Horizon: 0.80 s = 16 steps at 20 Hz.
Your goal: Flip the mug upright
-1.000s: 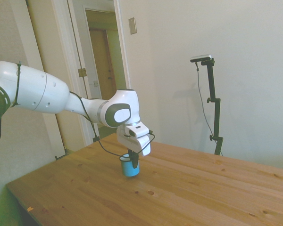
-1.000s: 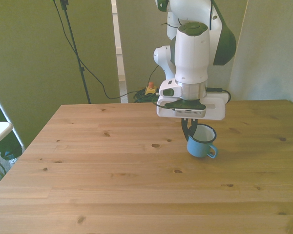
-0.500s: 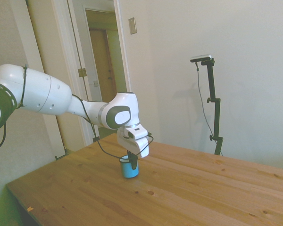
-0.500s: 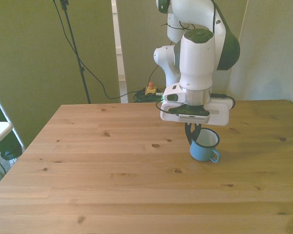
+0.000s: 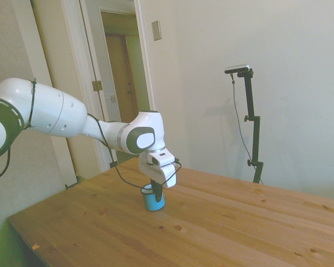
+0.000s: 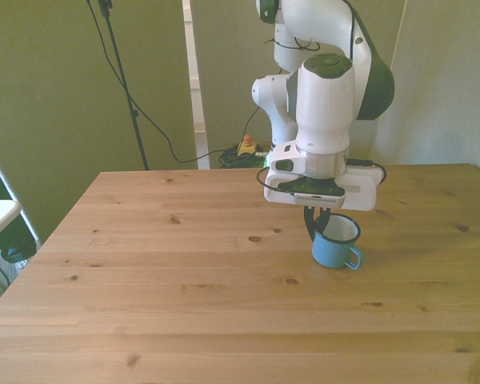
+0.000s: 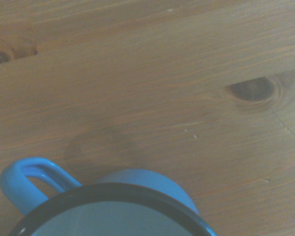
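The mug (image 6: 334, 245) stands upright on the surface (image 6: 184, 320), mouth up with a dark rim, handle (image 7: 32, 184) at about 4 o'clock in the front view. It sits right of centre in that view. The fingers (image 6: 314, 226) are closed on the mug's rim at its 9 o'clock side, one inside and one outside the wall. The surface is knotted pine planking. Behind it: pale walls, an open doorway (image 5: 122, 72), a wall plate (image 5: 156, 30), floor cables (image 6: 240, 154).
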{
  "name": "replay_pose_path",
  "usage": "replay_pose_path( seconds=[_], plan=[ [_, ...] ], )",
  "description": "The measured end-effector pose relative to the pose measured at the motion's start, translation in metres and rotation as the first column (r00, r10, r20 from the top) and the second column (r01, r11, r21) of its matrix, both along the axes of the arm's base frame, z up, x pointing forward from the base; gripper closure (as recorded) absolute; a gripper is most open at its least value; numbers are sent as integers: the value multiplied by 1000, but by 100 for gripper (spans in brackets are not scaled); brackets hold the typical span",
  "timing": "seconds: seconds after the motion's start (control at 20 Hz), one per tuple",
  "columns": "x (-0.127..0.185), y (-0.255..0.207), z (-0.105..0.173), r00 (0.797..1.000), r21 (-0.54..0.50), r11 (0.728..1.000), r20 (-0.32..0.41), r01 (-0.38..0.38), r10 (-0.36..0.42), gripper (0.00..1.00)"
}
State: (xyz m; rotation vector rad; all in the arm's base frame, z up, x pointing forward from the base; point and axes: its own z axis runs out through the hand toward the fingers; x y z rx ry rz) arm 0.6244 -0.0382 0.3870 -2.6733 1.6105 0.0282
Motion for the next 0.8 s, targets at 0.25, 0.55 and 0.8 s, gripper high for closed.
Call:
replay_pose_path(
  seconds=[0.25, 0.55, 0.8],
  plan=[
    [-1, 0, -2, 1000, 0, 1000, -5, -1, 1, 0],
    [-5, -3, 3, 1000, 0, 1000, 1, 3, -3, 0],
    [-20, -19, 17, 1000, -3, 1000, 12, 20, -20, 0]
  ],
)
